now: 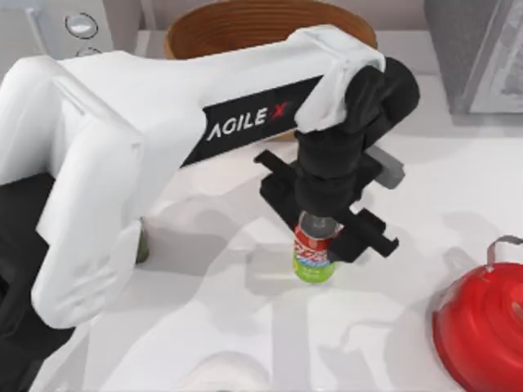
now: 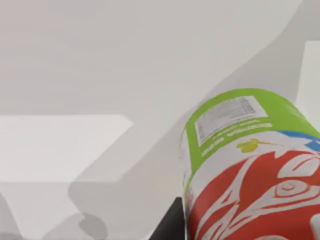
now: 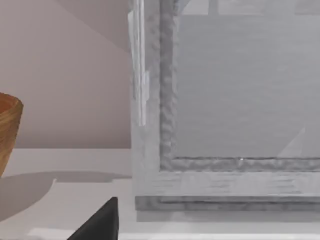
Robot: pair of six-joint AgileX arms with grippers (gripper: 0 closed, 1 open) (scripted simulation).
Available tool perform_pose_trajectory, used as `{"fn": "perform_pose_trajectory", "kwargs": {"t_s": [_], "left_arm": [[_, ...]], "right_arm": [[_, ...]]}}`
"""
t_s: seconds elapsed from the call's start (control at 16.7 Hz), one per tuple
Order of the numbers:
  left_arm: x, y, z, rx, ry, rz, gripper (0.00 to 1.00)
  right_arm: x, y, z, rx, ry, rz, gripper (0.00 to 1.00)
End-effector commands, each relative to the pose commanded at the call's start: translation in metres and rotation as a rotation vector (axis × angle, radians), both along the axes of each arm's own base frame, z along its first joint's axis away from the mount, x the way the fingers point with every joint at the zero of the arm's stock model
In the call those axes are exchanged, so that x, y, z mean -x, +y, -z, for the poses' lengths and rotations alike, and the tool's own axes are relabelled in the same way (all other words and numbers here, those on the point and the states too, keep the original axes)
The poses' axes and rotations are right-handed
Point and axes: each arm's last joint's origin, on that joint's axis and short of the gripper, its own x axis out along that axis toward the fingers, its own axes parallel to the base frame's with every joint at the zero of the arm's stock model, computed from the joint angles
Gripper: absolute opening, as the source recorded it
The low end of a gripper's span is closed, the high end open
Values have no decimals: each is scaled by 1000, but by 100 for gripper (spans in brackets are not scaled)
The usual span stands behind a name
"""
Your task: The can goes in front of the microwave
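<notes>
Red-and-green can (image 1: 315,255) standing upright, being pinched by left gripper (image 1: 325,237) directly above, microwave (image 1: 478,53) lying far left.

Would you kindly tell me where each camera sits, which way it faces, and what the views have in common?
Top view: above the table, looking down on the left gripper around the can, beside a red lid.
Left wrist view: on the left arm, close behind the can.
Right wrist view: on the right arm, facing a grey box and wooden bowl.
Shared: can; bowl.
</notes>
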Motion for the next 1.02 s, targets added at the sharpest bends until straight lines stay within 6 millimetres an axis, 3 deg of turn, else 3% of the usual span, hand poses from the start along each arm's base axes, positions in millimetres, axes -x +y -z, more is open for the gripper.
{"fn": "perform_pose_trajectory", "kwargs": {"t_s": [0.3,0.84,1.02], "left_arm": [[0,0,0,0,0,0,2],[0,0,0,1,0,0,0],[0,0,-9,-2,3,2,0]], "right_arm": [[0,0,0,0,0,0,100],[0,0,0,0,0,0,100],[0,0,0,0,0,0,100]]}}
